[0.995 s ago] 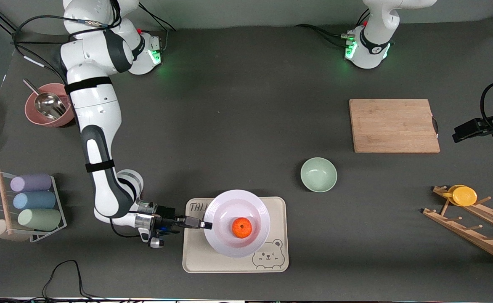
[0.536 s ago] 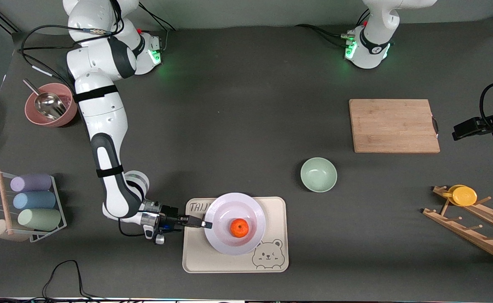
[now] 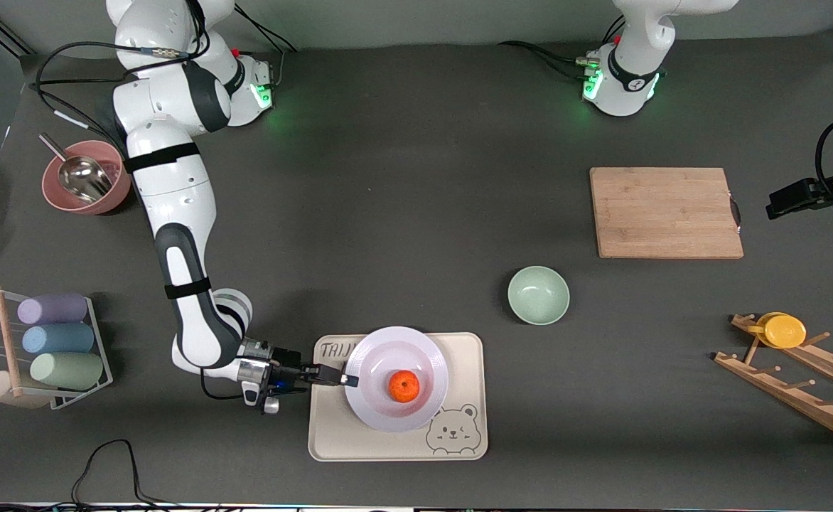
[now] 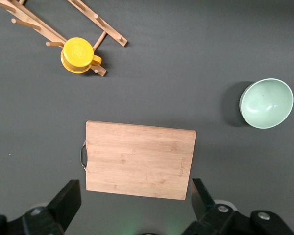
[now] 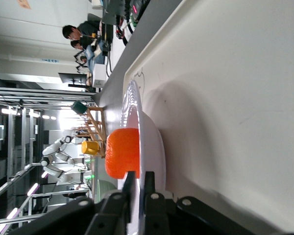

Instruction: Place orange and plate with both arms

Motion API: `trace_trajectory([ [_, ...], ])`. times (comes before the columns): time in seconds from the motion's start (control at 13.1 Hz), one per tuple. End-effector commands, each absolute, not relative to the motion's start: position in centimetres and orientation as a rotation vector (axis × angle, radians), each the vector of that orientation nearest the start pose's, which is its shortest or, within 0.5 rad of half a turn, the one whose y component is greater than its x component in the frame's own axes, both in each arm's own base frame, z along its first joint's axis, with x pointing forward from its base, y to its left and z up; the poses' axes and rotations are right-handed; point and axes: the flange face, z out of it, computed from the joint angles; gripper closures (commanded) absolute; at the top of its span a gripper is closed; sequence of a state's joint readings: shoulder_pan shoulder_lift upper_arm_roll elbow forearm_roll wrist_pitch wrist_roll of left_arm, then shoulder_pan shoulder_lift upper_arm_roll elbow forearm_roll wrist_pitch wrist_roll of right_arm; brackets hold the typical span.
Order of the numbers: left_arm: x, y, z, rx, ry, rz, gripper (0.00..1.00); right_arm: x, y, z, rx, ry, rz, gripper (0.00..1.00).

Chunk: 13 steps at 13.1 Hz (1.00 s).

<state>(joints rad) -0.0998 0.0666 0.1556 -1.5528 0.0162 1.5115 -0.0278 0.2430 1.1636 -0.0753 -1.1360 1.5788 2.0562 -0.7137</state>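
Note:
The white plate lies on the cream bear tray, with the orange in its middle. My right gripper comes in level from the right arm's end of the tray and is shut on the plate's rim. In the right wrist view its fingers pinch the rim, with the orange just past them. My left gripper is open and empty, held high over the table by the wooden cutting board.
A pale-green bowl stands between the tray and the cutting board. A wooden rack with a yellow cup is at the left arm's end. A pink bowl with a scoop and a rack of pastel cups are at the right arm's end.
The plate with the orange has come down onto the tray in the right gripper's hold, and the right arm has shifted slightly. The left gripper has drifted a little.

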Motion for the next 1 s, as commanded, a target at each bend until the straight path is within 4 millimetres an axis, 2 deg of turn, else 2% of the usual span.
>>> trace_trajectory([
  [0.0, 55.3, 3.1, 60.0, -3.105, -0.111, 0.186, 0.00, 74.2, 18.9, 12.8, -2.046, 0.131, -0.097, 0.21],
  [0.08, 55.0, 3.1, 60.3, -3.105, -0.109, 0.193, 0.00, 74.6, 18.0, 13.6, -2.068, 0.132, -0.099, 0.19],
  [0.23, 54.7, 3.0, 60.5, -3.105, -0.112, 0.213, 0.00, 74.5, 16.5, 14.4, -2.117, 0.118, -0.091, 0.04],
  [0.38, 54.6, 2.7, 60.9, -3.104, -0.105, 0.205, 0.00, 74.6, 14.0, 15.9, -2.177, 0.116, -0.073, 0.00],
  [0.54, 54.6, 2.8, 61.3, -3.105, -0.105, 0.194, 0.00, 74.6, 12.0, 18.6, -2.248, 0.098, -0.010, 0.00],
  [0.69, 54.2, 2.5, 62.0, -3.103, -0.100, 0.219, 0.00, 74.6, 10.3, 22.9, -2.344, 0.055, 0.050, 0.00],
  [0.92, 53.6, 2.8, 63.2, -3.107, -0.105, 0.230, 0.00, 73.0, 8.2, 31.2, -2.538, -0.094, 0.092, 0.00],
])
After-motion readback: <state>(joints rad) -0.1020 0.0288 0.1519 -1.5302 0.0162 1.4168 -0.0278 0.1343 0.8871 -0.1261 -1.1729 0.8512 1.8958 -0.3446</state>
